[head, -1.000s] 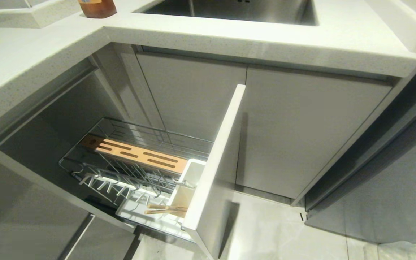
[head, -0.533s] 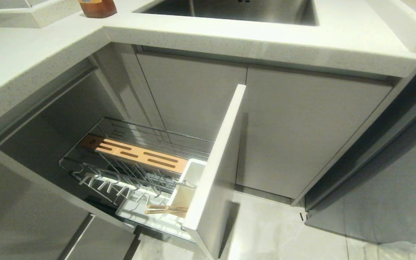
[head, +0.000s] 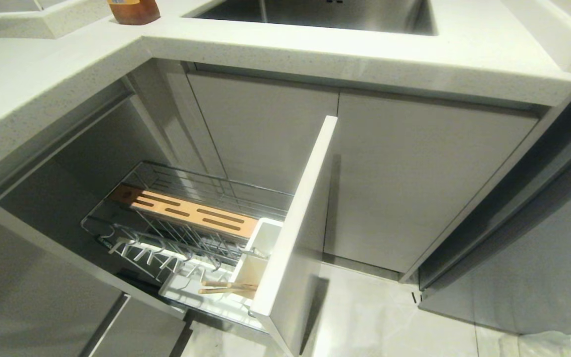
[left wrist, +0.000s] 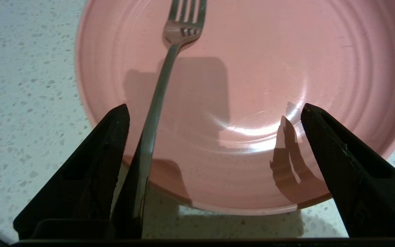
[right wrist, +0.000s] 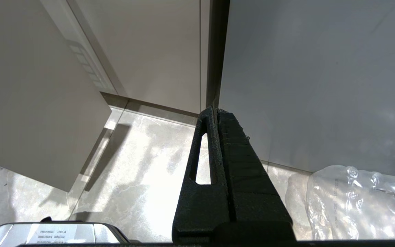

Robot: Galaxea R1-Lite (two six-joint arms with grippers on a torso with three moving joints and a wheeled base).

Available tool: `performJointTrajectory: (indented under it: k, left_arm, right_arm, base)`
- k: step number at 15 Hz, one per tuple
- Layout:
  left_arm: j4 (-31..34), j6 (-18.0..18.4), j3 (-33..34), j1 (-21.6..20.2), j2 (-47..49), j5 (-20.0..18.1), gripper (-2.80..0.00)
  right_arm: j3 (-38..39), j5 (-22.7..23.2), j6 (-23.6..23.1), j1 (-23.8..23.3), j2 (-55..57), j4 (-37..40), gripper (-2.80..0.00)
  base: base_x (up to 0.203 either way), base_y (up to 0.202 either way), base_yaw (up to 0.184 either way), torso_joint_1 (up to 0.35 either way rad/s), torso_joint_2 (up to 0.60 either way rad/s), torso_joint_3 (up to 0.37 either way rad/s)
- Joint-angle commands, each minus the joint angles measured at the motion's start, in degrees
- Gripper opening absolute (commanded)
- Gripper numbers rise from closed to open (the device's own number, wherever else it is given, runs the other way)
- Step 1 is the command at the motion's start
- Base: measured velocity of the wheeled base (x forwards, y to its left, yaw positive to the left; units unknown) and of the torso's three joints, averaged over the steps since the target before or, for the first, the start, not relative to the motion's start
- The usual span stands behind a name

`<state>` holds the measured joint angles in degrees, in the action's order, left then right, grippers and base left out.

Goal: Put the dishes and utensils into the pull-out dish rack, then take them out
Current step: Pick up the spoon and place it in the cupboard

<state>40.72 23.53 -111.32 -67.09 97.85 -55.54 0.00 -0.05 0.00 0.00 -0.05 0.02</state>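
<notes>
Head cam: high, angled down at pulled-out rack (head: 186, 233) under the surface (head: 315, 49). Left wrist: close above pink plate (left wrist: 252, 103), facing down. Right wrist: low, facing floor (right wrist: 142, 161) and cabinet fronts; shares those with head.

Head view: neither of my arms appears. The chopsticks (head: 228, 287) show only their ends; the rest lies behind the rack's white front panel (head: 295, 233). The sink (head: 325, 15) and an amber bottle (head: 133, 11) are cut by the upper edge. Left wrist view: the pink plate (left wrist: 252, 103) runs past the frame; the fork (left wrist: 156, 103) handle end vanishes beside my finger (left wrist: 91, 171).
</notes>
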Motion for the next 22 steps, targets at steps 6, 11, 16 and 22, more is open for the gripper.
performJointTrajectory:
  k: [6, 11, 16, 22]
  left_arm:
    - [0.3, 0.1, 0.1, 0.5, 0.1, -0.3, 0.00]
    - [0.2, 0.3, 0.0, 0.6, 0.0, 0.0, 0.00]
    - [-0.1, 0.6, 0.0, 0.7, -0.2, 0.0, -2.80]
    - [0.1, 0.4, 0.0, 0.8, -0.4, 0.0, -2.80]
  right_arm:
    - [0.0, 0.0, 0.0, 0.0, 0.0, 0.0, -2.80]
    - [0.0, 0.0, 0.0, 0.0, 0.0, 0.0, -2.80]
    - [0.0, 0.0, 0.0, 0.0, 0.0, 0.0, -2.80]
    - [0.0, 0.0, 0.0, 0.0, 0.0, 0.1, -2.80]
  base:
    - [0.000, 0.000, 0.000, 0.000, 0.00, 0.000]
    - [0.000, 0.000, 0.000, 0.000, 0.00, 0.000]
    - [0.000, 0.000, 0.000, 0.000, 0.00, 0.000]
    - [0.000, 0.000, 0.000, 0.000, 0.00, 0.000]
